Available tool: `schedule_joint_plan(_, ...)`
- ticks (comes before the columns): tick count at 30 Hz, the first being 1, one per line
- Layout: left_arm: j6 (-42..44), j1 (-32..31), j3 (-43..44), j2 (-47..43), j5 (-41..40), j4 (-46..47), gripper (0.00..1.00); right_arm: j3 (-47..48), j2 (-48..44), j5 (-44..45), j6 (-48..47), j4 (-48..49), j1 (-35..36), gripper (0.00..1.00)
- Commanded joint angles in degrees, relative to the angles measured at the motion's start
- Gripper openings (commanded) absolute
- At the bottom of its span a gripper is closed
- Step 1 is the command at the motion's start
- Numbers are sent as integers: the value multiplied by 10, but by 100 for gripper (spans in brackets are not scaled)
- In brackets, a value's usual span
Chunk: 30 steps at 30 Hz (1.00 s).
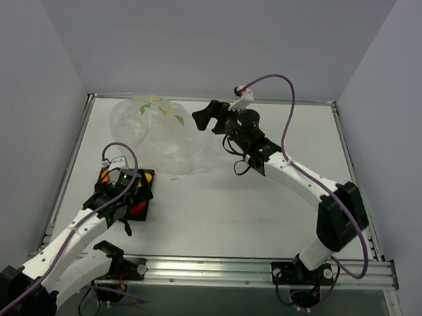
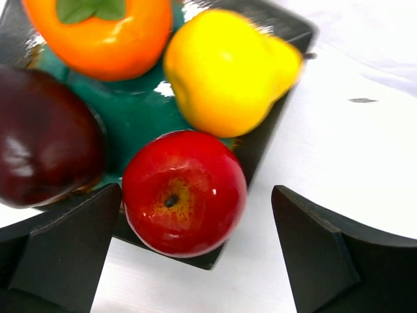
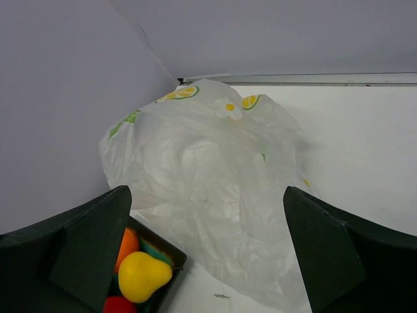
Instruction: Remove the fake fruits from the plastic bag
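All the fake fruits lie in a green square tray (image 2: 140, 114) with a dark rim: red apple (image 2: 184, 192) at the near corner, yellow pear (image 2: 228, 72), orange fruit (image 2: 98, 32) and dark red fruit (image 2: 42, 140). My left gripper (image 2: 195, 195) is open just above the tray, its jaws standing either side of the apple. The translucent plastic bag (image 1: 163, 131) lies crumpled at the back left. My right gripper (image 1: 204, 117) is open and empty, raised by the bag's right edge. In the right wrist view I see the bag (image 3: 215, 176) and the pear (image 3: 146, 275).
The tray (image 1: 144, 212) sits near the left arm's wrist, just in front of the bag. Grey walls close the back and both sides. A metal rail (image 1: 213, 269) runs along the near edge. A small dark speck (image 3: 222, 296) lies on the table beside the tray.
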Motion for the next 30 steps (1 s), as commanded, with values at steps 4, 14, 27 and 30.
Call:
schedule_joint_plan(4, 39, -22, 138, -23, 50, 44, 97, -88, -157, 97, -5, 21, -8, 92)
schedule_joint_plan(14, 157, -31, 319, -10, 95, 37, 94, -253, -346, 217, -5, -41, -11, 37)
schedule_joint_plan(27, 239, -31, 277, -139, 8, -55, 94, -348, -598, 297, -43, -205, -13, 50)
schedule_joint_plan(30, 239, -31, 257, -168, 8, -48, 94, -322, -582, 311, -55, -210, -14, 76)
